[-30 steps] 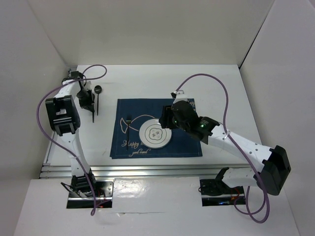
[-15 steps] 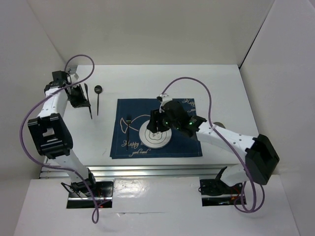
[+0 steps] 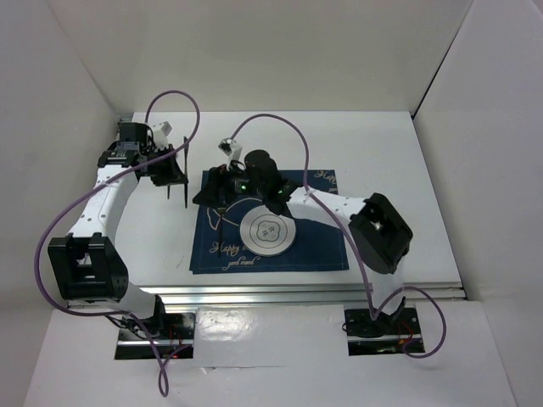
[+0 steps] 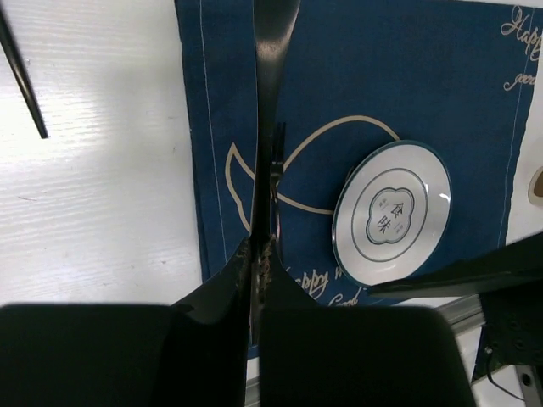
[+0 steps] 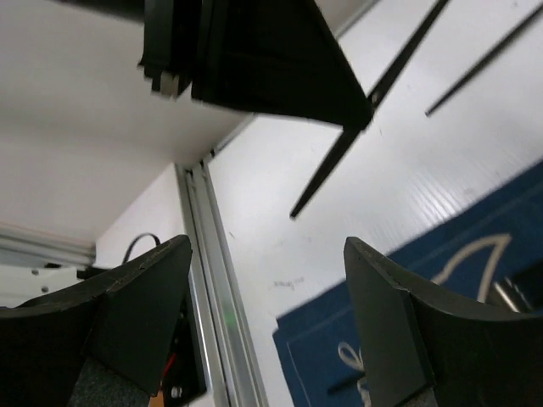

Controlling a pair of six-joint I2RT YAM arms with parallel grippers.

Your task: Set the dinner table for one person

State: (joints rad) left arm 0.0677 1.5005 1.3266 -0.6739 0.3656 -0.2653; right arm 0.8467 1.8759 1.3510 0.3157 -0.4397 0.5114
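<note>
Where white walls enclose it, the white dinner table lies beneath both grippers: left gripper pinching a thin black utensil, right gripper spread wide.

The left arm is swinging in from the far-left corner of the desk, bringing the left fingers, pinched on a thin black utensil, up to the left edge of the mat. The right arm is sweeping leftward off the plate, and the right fingers are now spreading over the mat's far-left corner.
</note>
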